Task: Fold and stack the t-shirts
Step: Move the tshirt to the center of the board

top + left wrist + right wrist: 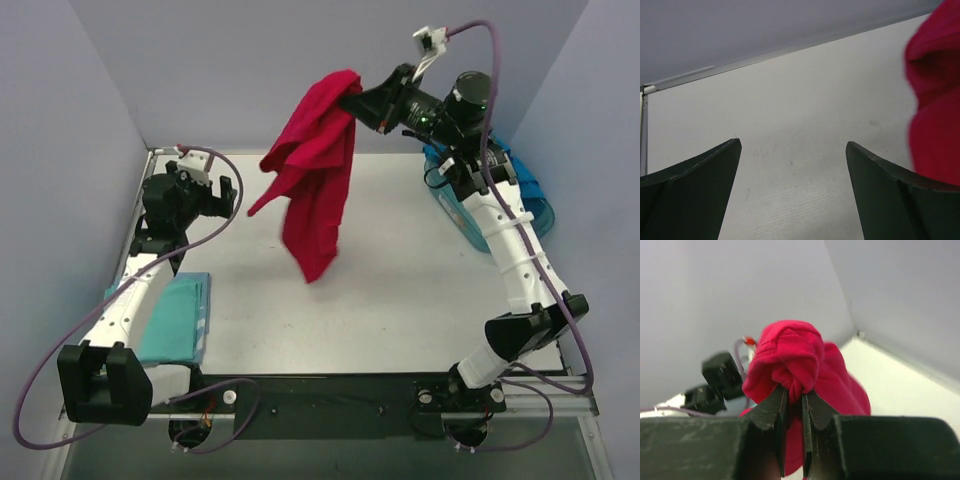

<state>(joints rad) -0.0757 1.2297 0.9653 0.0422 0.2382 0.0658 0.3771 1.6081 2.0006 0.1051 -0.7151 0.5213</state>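
Observation:
A bright red t-shirt hangs bunched in the air above the middle of the table. My right gripper is shut on its top end. The right wrist view shows the red cloth pinched between the nearly closed fingers of that gripper. My left gripper is at the back left, well above the table. Its fingers stand wide open around bare table, and the red t-shirt shows at the right edge of that view. A folded pale aqua t-shirt lies at the near left. A blue t-shirt sits in the tray.
A translucent teal tray stands at the right edge of the table, partly behind my right arm. Pale walls close in the back and sides. The left arm shows in the right wrist view behind the red cloth.

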